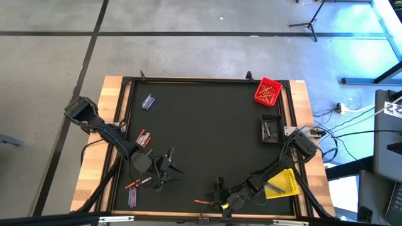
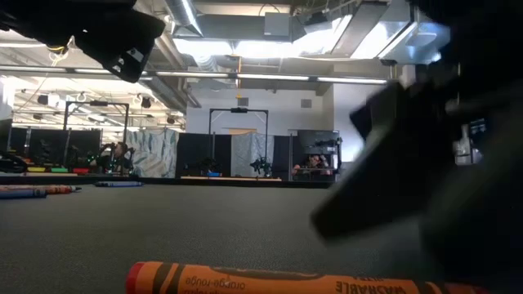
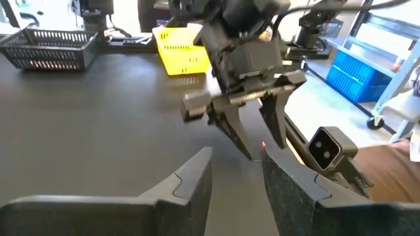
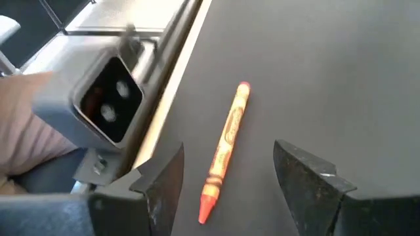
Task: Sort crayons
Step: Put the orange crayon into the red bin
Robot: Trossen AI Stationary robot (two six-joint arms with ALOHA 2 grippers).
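Orange crayon [image 4: 225,151] between right gripper [image 4: 239,187] fingers [image 4: 308,180]

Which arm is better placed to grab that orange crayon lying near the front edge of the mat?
The right arm. Its end effector is open with the orange crayon lying flat between its fingers. The left end effector is open too, but sits farther along the mat, beside other crayons.
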